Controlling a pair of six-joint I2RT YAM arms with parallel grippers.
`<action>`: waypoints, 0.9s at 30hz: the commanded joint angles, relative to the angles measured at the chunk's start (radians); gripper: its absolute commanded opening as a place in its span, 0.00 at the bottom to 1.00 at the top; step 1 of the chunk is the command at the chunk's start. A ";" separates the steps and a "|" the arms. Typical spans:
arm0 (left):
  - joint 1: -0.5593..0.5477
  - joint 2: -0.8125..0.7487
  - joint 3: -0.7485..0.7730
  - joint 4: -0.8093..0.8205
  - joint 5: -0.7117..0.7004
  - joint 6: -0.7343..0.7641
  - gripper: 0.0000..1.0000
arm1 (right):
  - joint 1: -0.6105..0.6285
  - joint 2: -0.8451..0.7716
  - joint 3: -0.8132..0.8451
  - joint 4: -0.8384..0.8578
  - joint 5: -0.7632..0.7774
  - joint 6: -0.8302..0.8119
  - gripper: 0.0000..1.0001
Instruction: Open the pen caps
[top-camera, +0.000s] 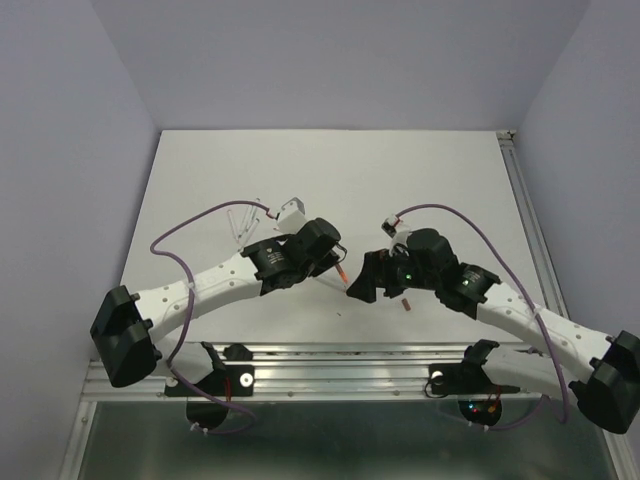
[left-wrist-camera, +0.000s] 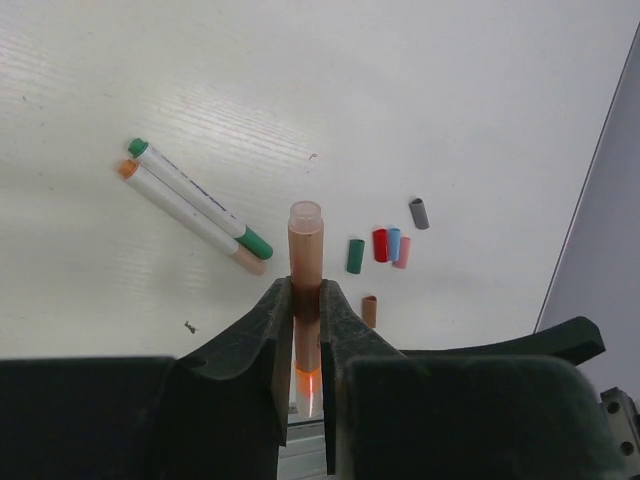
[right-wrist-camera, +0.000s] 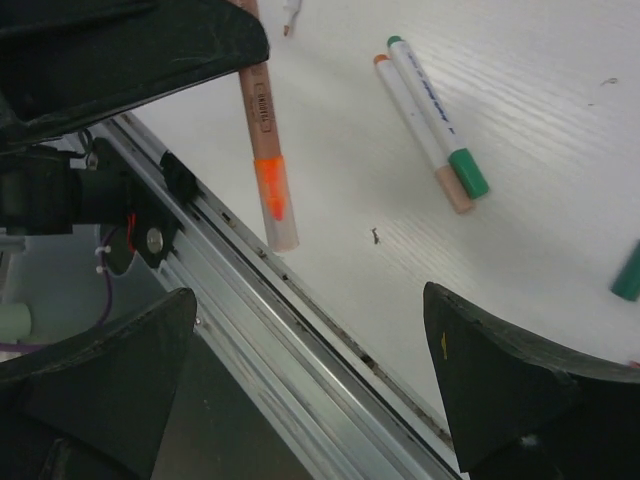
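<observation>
Light is even and diffuse, from overhead. In the top view the table (top-camera: 400, 180) reads bright white with little texture, and the arms throw only faint, soft shadows.

Left wrist view: table grain is sharp. The left gripper (left-wrist-camera: 305, 290) is dark and slightly soft up close. The orange tip of the pen (left-wrist-camera: 306, 250) is oversaturated.

Right wrist view: the right gripper (right-wrist-camera: 308, 293) is underexposed, without detail. The rail (right-wrist-camera: 300, 370) shows mild glare.

Six stubby plastic pen caps lie loose on the white desk (left-wrist-camera: 450, 100). The green cap (left-wrist-camera: 355, 256), red cap (left-wrist-camera: 380, 244), blue cap (left-wrist-camera: 393, 243) and pink cap (left-wrist-camera: 402, 252) cluster side by side. The grey cap (left-wrist-camera: 419, 213) and brown cap (left-wrist-camera: 369, 311) lie slightly apart.
</observation>
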 joint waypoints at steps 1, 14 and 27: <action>-0.006 -0.021 0.027 0.032 -0.051 0.027 0.00 | 0.060 0.067 0.019 0.231 -0.085 0.019 1.00; -0.005 -0.043 -0.007 0.055 -0.019 0.001 0.00 | 0.103 0.176 0.045 0.282 0.022 0.058 0.58; -0.005 -0.072 -0.048 0.084 -0.002 -0.010 0.00 | 0.106 0.180 0.057 0.250 0.022 0.058 0.01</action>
